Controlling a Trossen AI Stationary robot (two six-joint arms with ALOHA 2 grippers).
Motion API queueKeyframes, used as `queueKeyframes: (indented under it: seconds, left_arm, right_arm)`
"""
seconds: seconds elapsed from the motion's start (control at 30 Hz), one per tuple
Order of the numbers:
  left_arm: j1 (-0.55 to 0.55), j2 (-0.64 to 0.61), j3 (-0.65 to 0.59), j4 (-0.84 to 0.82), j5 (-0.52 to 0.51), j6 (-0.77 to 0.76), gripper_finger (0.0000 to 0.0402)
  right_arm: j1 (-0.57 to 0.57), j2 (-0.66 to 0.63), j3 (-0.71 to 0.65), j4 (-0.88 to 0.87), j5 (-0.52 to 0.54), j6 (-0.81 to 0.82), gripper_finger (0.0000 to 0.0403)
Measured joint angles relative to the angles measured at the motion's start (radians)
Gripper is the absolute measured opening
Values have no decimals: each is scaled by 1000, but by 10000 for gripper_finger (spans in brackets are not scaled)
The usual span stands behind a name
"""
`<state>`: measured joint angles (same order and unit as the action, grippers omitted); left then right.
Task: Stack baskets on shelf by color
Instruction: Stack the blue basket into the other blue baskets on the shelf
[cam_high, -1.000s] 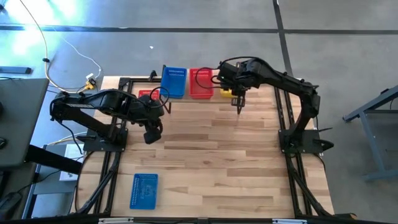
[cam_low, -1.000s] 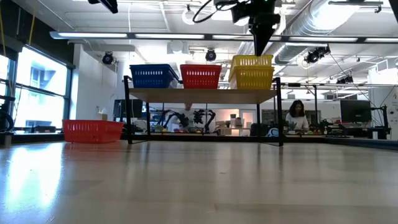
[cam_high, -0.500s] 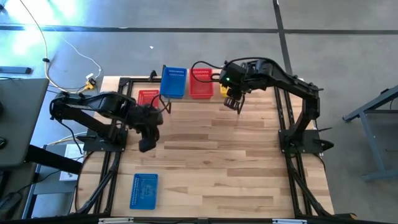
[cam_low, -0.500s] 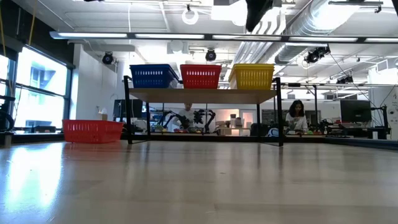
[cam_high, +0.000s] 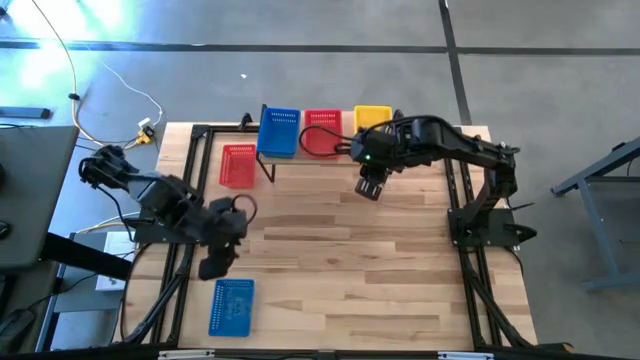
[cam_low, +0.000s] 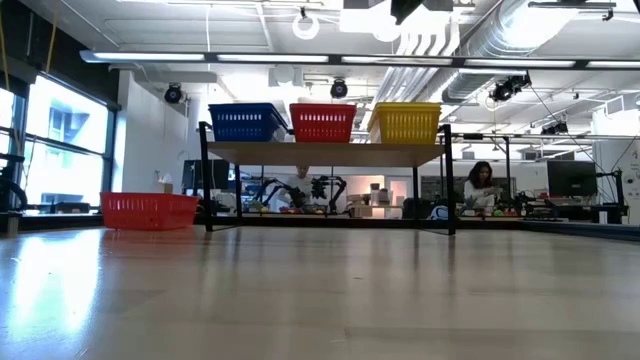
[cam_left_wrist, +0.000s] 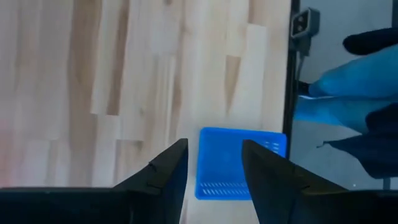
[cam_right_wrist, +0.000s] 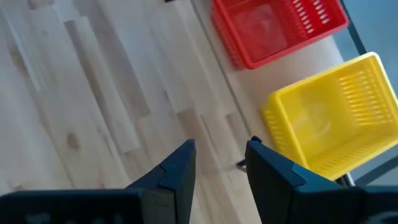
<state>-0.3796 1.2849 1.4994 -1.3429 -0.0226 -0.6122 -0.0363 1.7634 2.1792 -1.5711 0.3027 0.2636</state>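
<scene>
On the shelf (cam_low: 325, 153) sit blue (cam_high: 280, 131), red (cam_high: 321, 131) and yellow (cam_high: 372, 117) baskets, a red basket (cam_high: 238, 165) on the table (cam_high: 400, 260) beside it, another blue one (cam_high: 231, 305) near the empty, spread left gripper (cam_high: 213, 265); right gripper (cam_high: 368, 187), also spread, hovers before the shelf.

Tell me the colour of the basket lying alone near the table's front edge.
Blue. The basket shows best in the high view, just ahead of the left gripper.
</scene>
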Motion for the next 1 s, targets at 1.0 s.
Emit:
queueKeyframes:
  seconds: [1.0]
  left_arm:
    - [-496, 413, 0, 208, -53, -328, 142]
  right_arm:
    - [163, 0, 0, 0, -26, 25, 126]
